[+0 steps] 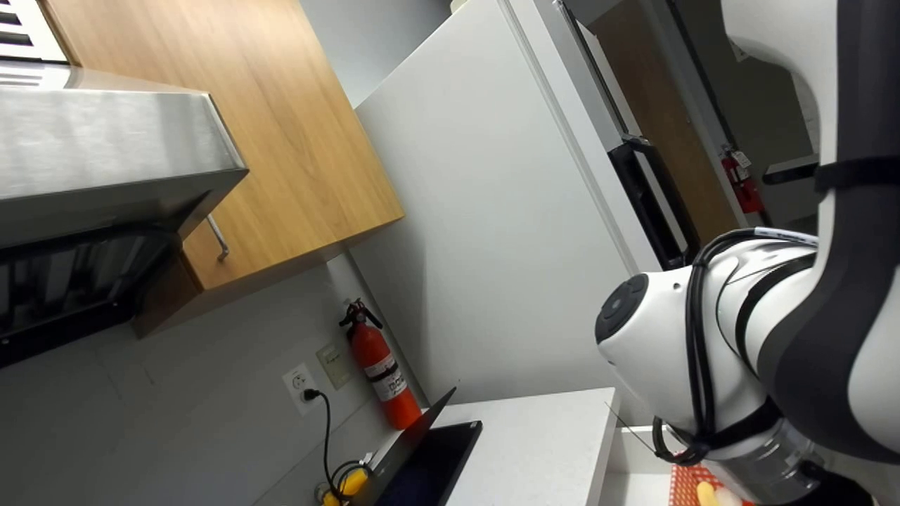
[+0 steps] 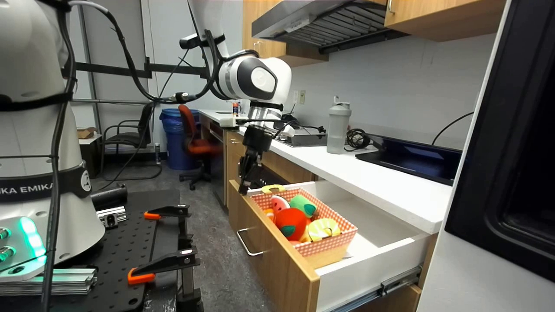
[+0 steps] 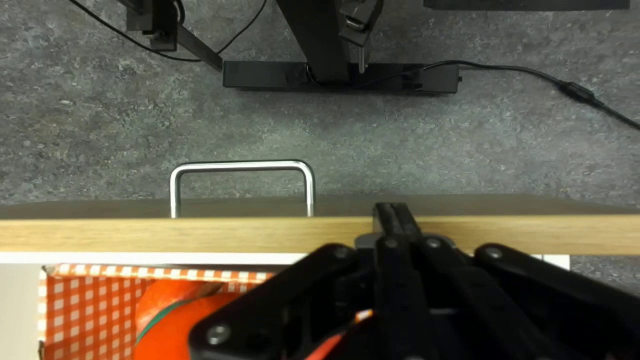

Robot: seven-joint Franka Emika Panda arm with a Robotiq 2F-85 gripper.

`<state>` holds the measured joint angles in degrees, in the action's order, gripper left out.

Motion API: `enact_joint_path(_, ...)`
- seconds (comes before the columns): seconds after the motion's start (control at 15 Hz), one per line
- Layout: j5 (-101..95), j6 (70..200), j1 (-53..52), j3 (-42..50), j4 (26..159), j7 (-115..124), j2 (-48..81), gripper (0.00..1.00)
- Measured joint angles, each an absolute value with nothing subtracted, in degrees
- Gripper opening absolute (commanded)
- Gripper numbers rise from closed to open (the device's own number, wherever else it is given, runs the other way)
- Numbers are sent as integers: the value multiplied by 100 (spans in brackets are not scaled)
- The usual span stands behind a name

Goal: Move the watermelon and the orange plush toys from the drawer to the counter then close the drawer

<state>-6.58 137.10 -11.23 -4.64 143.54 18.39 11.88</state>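
The black two-fingered gripper (image 3: 391,209), closed on nothing, hangs at the front of the open wooden drawer (image 2: 277,260); best lift clear, spread it, then descend straight over the red watermelon-slice plush (image 2: 279,204) in the red-checked basket (image 2: 324,248).

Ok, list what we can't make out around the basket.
Wrist view: right side of the basket, behind the gripper.
In an exterior view: lower part of the watermelon toy, behind the round red toy.
In an exterior view: rest of a yellow item, cut off by the bottom edge.

Checkered basket (image 3: 90,312) partly behind the gripper (image 3: 391,210) in wrist view
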Motion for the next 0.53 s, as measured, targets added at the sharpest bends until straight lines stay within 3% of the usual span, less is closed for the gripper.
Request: enact_joint_path(0.53,-747,13700,-1066,-429,14411,1841,613,0)
